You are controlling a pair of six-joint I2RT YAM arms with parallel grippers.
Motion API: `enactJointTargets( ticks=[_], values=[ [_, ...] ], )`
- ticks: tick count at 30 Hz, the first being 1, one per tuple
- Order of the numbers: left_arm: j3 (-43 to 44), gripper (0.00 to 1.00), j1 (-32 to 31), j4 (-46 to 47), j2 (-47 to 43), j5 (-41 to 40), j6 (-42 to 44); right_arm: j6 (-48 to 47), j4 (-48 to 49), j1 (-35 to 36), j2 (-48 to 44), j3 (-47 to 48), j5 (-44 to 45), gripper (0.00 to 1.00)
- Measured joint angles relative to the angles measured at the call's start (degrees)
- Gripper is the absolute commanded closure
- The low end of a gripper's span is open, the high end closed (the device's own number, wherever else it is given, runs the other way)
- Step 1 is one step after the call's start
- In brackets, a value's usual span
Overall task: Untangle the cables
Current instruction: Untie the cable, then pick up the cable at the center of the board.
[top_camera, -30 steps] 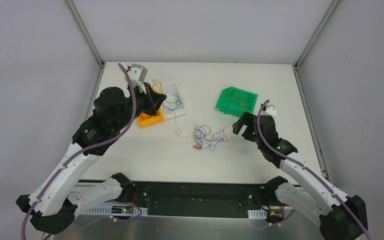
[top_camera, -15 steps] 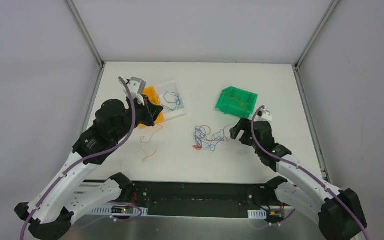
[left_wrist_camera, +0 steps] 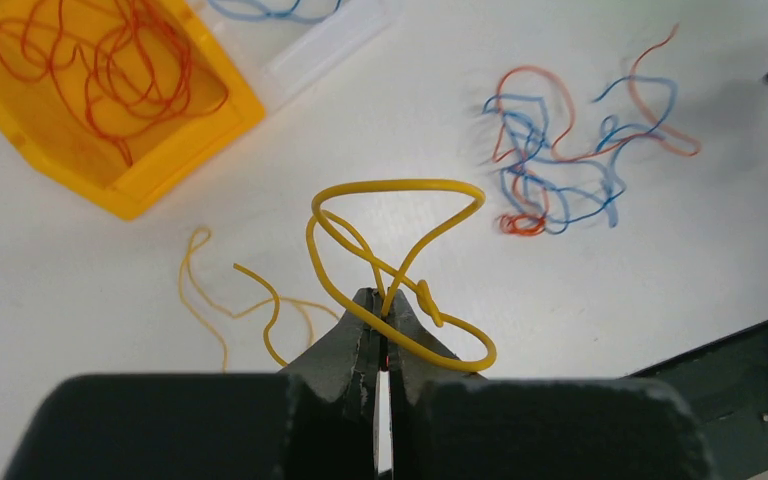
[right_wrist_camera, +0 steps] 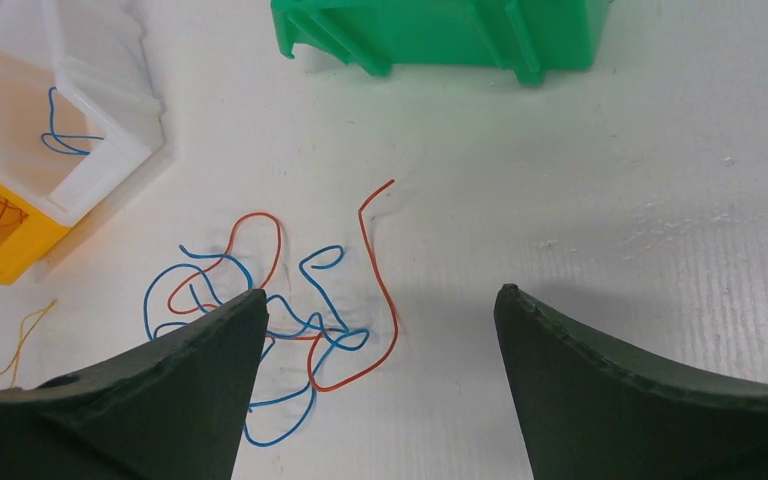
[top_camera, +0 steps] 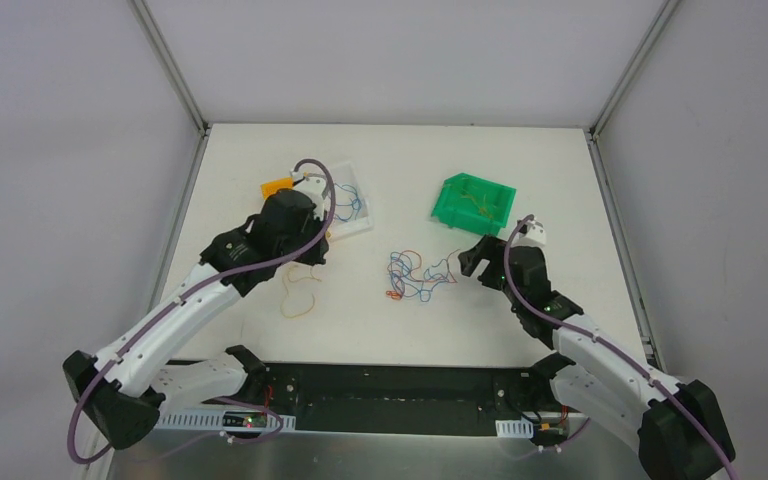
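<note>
So a yellow wire (left_wrist_camera: 400,185) is pinched tight in the left gripper (left_wrist_camera: 382,335); the right gripper (right_wrist_camera: 380,292) is held wide open, empty, beside the tangle (top_camera: 418,276) mid-table (top_camera: 560,180).

Robotics lab test cell, not a home or shop. White table (top_camera: 520,180) boxed in by plain white panels (top_camera: 390,60) on aluminium extrusion posts (top_camera: 172,70). Left arm (top_camera: 175,320) and right arm (top_camera: 600,345) bolted to a black base plate (top_camera: 400,390) at the near edge. Purple harness leads (top_camera: 290,255) run exposed along the links, and bare circuit boards (top_camera: 250,422) sit at the base. Bench carries small plastic parts bins, orange (left_wrist_camera: 190,140), clear (top_camera: 355,225) and green (top_camera: 455,205), thin wire in each, plus a loose clump of cables (top_camera: 418,275) mid-table. Flat, even lighting, bare surfaces all round
</note>
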Motion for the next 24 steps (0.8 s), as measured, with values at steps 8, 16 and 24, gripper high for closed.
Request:
enactJointTargets(
  ticks=[8,16,24],
  values=[
    [1.3,0.69,0.0,-12.7,11.9,-1.5,-2.3,0.2,0.3,0.0,-2.5,-0.4,0.0,0.13],
    [1.2,0.01,0.0,-18.5,17.5,-3.1,-5.1,0.5,0.3,0.0,-2.7,-0.4,0.0,0.13],
    [-0.5,0.01,4.5,-21.1,16.2,-9.4,-14.9,0.8,0.2,0.0,-3.8,-0.4,0.0,0.13]
  ],
)
